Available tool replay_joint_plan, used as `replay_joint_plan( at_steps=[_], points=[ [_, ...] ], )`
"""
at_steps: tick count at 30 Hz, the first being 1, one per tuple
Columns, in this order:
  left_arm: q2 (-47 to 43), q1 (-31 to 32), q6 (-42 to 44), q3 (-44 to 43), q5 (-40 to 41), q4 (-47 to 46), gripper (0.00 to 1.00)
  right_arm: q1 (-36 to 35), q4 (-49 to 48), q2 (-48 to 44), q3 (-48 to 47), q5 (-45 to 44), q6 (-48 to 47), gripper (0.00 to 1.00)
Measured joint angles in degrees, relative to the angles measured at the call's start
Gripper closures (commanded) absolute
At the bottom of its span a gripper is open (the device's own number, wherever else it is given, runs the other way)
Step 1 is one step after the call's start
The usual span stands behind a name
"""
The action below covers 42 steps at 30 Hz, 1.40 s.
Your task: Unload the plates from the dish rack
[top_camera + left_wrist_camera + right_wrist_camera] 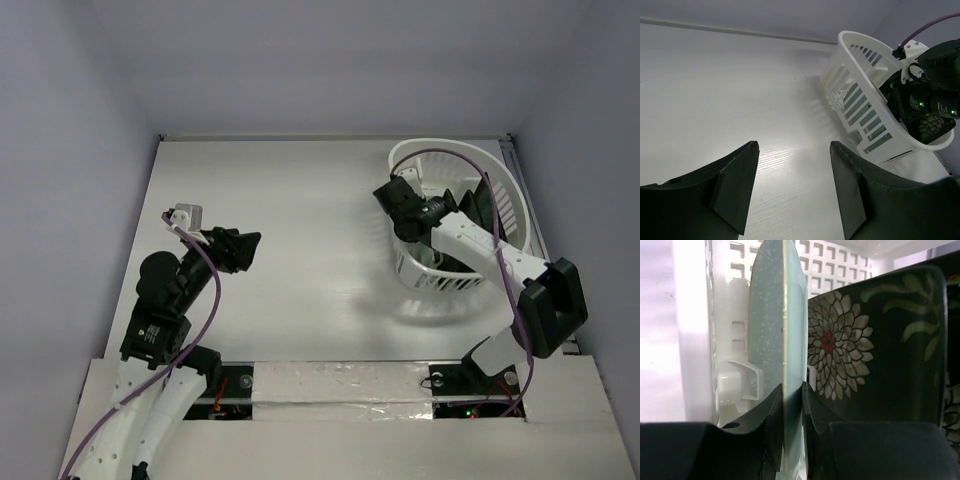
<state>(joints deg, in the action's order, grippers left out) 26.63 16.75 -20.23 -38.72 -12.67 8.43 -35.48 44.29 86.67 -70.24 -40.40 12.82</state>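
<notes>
The white dish rack (508, 182) stands at the back right of the table. Inside it, plates stand on edge. In the right wrist view a pale mint-green plate (792, 315) stands edge-on, and a black plate with white flowers (880, 355) is just to its right. My right gripper (791, 386) reaches into the rack (835, 265), and its two fingers press on either face of the mint-green plate's edge. My left gripper (794, 143) hovers open and empty over bare table at the left (252, 250), well apart from the rack (860, 50).
The rack's slotted wall (867, 120) shows green through its slots. The right arm's wrist (935, 100) sits in the rack's left part. Walls enclose the table on three sides, and the arm bases sit along the taped near edge (340, 380).
</notes>
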Motion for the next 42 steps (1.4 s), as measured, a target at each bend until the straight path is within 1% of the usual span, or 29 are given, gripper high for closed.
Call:
replay_joint_plan(
  at_steps=[6, 12, 18, 22, 29, 33, 36, 39, 42],
  points=[
    [-0.50, 0.00, 0.00, 0.00, -0.11, -0.02, 0.45, -0.52, 2.67, 1.90, -3.93, -3.87, -2.32, 1.00],
    [-0.52, 0.00, 0.00, 0.00, -0.35, -0.02, 0.45, -1.33, 3.30, 3.72, -6.49, -8.17, -3.80, 1.00],
    [-0.52, 0.00, -0.02, 0.00, -0.39, -0.02, 0.45, -3.30, 3.43, 3.89, -10.60, -9.55, -3.56, 1.00],
    [-0.52, 0.00, 0.00, 0.00, -0.39, -0.02, 0.45, -4.81, 4.20, 1.36, -13.81, -11.26, -3.72, 1.00],
    [-0.52, 0.00, -0.02, 0.00, -0.39, -0.02, 0.45, -7.08, 4.90, -8.85, -19.37, -12.52, -3.76, 1.00],
    [-0.52, 0.00, 0.00, 0.00, -0.39, 0.00, 0.45, -9.49, 2.47, -14.05, -20.70, -10.60, -3.17, 1.00],
    [-0.52, 0.00, -0.02, 0.00, -0.37, -0.02, 0.45, -10.47, -0.04, -15.82, -20.65, -6.82, -2.49, 1.00],
    [-0.52, 0.00, 0.00, 0.00, -0.15, 0.00, 0.46, -11.41, -5.53, -15.39, -19.19, -1.55, -0.79, 1.00],
    [-0.52, 0.00, 0.00, -0.02, 0.85, 0.02, 0.47, -13.51, -12.70, -11.32, -17.68, 4.48, 2.47, 1.00]
  ],
)
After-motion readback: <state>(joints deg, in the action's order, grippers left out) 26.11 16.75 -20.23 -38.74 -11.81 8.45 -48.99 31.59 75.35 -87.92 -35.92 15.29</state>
